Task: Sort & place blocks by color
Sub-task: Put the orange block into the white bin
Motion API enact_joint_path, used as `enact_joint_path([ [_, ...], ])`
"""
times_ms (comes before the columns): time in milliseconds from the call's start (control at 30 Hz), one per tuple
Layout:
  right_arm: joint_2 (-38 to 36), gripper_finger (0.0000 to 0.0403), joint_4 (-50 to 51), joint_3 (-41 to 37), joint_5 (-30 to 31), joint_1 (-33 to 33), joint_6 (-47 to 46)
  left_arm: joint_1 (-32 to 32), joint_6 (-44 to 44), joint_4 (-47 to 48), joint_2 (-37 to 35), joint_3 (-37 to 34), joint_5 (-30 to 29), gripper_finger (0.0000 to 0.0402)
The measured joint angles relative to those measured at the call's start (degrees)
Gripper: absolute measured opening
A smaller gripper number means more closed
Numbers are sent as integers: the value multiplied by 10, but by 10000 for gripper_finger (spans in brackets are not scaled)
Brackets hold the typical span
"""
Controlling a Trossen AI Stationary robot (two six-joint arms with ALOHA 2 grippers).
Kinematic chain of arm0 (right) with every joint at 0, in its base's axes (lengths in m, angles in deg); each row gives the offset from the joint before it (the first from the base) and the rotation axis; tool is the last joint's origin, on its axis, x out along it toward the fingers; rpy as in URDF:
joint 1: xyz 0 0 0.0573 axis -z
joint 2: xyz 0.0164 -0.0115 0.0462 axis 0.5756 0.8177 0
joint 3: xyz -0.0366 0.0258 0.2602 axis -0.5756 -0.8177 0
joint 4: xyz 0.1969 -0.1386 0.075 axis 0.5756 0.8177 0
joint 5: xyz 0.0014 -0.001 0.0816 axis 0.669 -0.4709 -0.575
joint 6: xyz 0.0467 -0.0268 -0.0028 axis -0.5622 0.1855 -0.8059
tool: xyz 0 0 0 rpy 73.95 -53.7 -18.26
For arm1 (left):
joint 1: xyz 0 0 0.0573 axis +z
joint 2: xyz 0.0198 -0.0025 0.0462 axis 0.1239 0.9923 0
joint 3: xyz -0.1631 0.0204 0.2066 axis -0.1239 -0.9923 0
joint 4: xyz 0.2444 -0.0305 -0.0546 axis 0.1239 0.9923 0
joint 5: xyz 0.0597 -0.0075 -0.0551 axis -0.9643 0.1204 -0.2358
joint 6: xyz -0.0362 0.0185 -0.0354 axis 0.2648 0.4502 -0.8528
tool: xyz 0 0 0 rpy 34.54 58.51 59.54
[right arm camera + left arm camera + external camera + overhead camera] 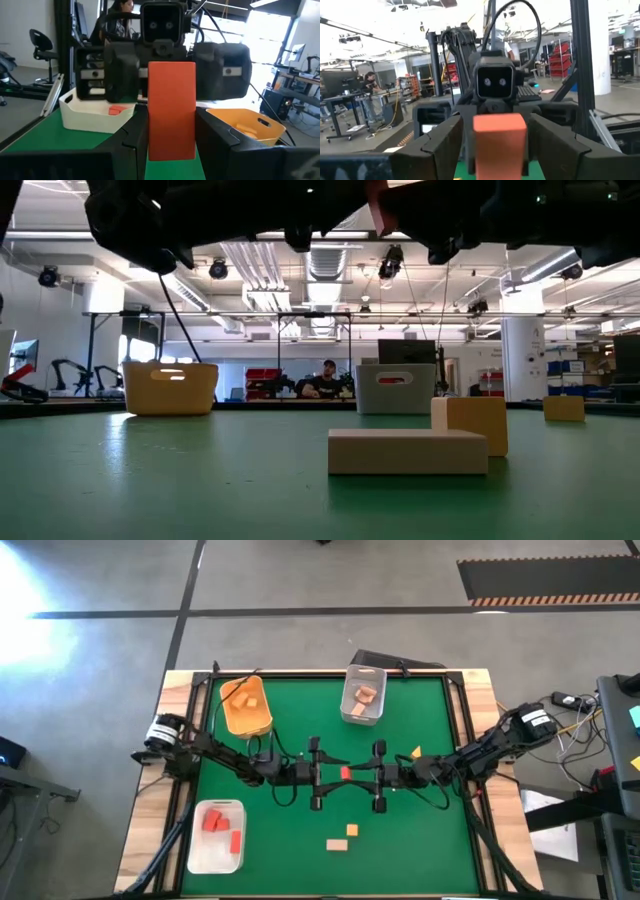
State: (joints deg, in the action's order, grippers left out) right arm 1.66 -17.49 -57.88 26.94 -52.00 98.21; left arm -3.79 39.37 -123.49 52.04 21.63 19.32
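A red block [346,773] hangs in the air over the middle of the green mat, between my two grippers, which face each other. My right gripper [171,150] is shut on it. My left gripper [497,150] is open, its fingers standing on either side of the block's far end with a narrow gap showing. On the mat lie a tan block [338,844], a yellow-orange block [352,830] and another yellow-orange one [415,752]. In the low view the red block [378,205] shows at the top, well above the mat. My right gripper pinches the red block between its two fingers by the lower half of its side faces [150,135]. The fingers come level from the table's right side. The block stands upright in the hold, lifted clear of the mat.
An orange bin [246,707] with yellow-orange blocks and a clear bin [363,697] with tan blocks stand at the far edge. A white bin [217,836] with red blocks sits near left. Free mat lies at the near right. People show in the room beyond.
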Motion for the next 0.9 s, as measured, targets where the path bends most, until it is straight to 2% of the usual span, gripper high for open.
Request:
enact_joint_path([
  [300, 0, 113, 1, 0, 1, 4, 0, 4, 1, -2, 2, 1, 1, 199],
  [633, 0, 113, 13, 0, 8, 4, 0, 5, 1, -2, 1, 0, 2, 118],
  [900, 0, 116, 9, 0, 10, 4, 6, 8, 1, -3, 1, 2, 3, 117],
])
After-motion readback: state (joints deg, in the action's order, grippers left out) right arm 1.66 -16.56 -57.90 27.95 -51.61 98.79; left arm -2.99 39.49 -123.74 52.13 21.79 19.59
